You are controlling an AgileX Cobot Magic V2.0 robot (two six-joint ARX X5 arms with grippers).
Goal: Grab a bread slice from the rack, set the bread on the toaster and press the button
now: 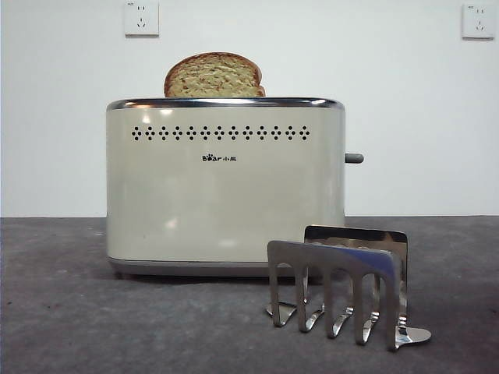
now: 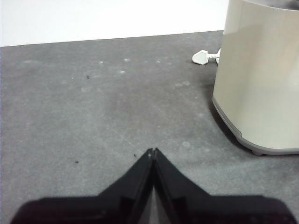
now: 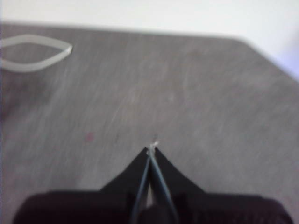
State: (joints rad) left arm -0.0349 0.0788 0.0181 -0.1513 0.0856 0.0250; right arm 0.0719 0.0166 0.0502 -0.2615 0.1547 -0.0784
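Front view: bread sits in toaster (rack empty); button at 3 o'clock awaits pressing. Left gripper and right gripper both pressed together.

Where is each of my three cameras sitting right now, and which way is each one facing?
Front: low at table height, facing the cream-beige rounded toaster, tan bread slice in its top, shiny steel rack; no arm shows.
Left wrist: above the grey table, shut left end effector at the bottom, toaster's corner at the edge.
Right wrist: over bare table, shut right end effector, blurred.
Front and left wrist share the toaster.
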